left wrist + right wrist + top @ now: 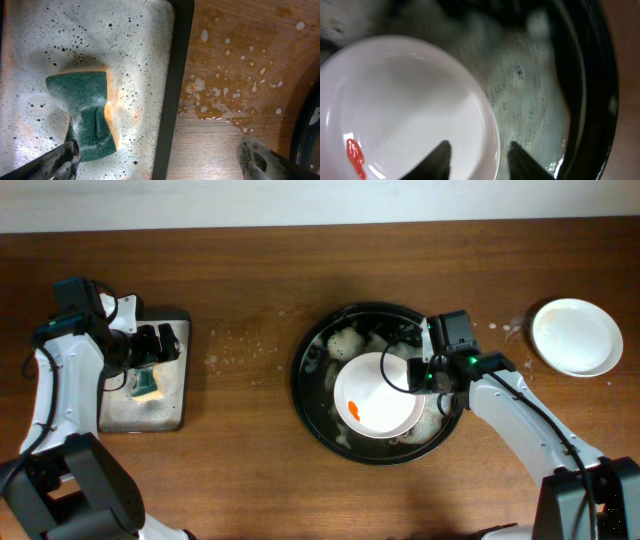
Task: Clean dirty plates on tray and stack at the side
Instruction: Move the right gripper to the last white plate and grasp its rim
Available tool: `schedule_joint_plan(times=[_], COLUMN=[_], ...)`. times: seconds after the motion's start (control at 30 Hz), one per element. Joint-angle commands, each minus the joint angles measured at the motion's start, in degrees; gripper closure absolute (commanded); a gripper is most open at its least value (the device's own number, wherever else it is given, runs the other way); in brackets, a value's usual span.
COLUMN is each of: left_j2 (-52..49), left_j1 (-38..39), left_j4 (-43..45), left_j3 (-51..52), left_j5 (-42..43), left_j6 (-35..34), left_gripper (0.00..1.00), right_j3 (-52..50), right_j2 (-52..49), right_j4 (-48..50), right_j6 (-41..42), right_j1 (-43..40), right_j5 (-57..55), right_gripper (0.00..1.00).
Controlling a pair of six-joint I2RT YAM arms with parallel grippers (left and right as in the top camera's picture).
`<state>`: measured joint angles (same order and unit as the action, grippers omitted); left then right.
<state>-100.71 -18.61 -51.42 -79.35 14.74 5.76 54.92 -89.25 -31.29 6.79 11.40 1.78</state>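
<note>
The round black tray (302, 385) sits mid-table with soapy water in it. One white plate (385, 392) with an orange smear (354, 410) lies in it. In the right wrist view the plate (405, 105) and its smear (354, 155) fill the left, and the tray's rim (592, 100) is at the right. My right gripper (415, 370) (482, 160) is closing, with its fingers straddling the plate's right rim. A second white plate (575, 335) lies on the table at the far right. A third plate is not visible. My left gripper (163, 345) (157, 162) is open and empty above the sponge tray.
The small grey sponge tray (175, 395) at the left is covered in foam, and its dark edge (172, 100) shows in the left wrist view. A green and yellow sponge (148, 385) (87, 107) lies in it. Foam drops (225, 85) spot the wood between the two trays.
</note>
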Motion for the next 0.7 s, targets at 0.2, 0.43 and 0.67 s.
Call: schedule_joint_plan(times=[0.2, 0.43, 0.67], left_j2=[1.4, 1.4, 1.4], left_j1=[0.1, 0.1, 0.1], left_j4=[0.0, -0.1, -0.6], left_j3=[-0.6, -0.6, -0.6], left_j5=[0.1, 0.1, 0.1], left_j6=[-0.1, -0.1, -0.1], left_gripper=[0.01, 0.01, 0.01], right_j3=[0.5, 0.9, 3.9], right_j2=[-10.1, -12.0, -11.9], right_j4=[6.8, 4.4, -2.8], right_j6=[-12.4, -2.3, 18.2], right_j1=[-3.8, -4.3, -5.4], right_j5=[5.2, 8.8, 3.7], right_gripper=[0.67, 0.96, 0.96])
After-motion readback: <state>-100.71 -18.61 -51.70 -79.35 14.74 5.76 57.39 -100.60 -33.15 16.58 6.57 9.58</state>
